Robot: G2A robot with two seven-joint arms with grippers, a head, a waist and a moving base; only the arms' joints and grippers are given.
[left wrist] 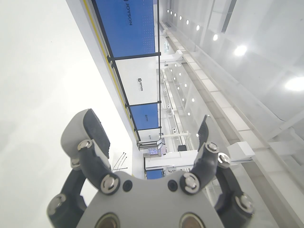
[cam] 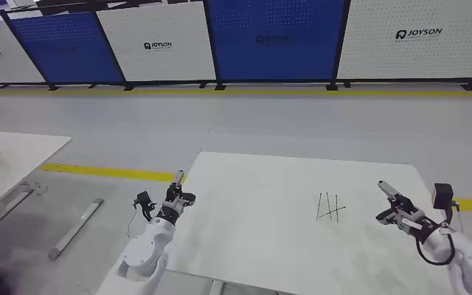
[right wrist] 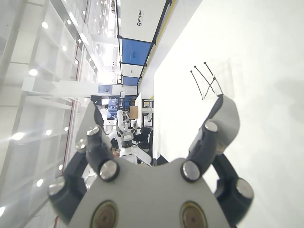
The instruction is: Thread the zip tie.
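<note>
White table (cam: pixel 258 228) bears black zip ties (cam: pixel 330 207) before blue-and-white panels (cam: pixel 276 37).

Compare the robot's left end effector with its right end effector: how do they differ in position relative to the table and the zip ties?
The left end effector is by the left edge of the table; the right end effector is by its right edge. The left end effector is far across the table from the zip ties, while the right end effector is much nearer them. Shared: both are open and hold nothing.
</note>
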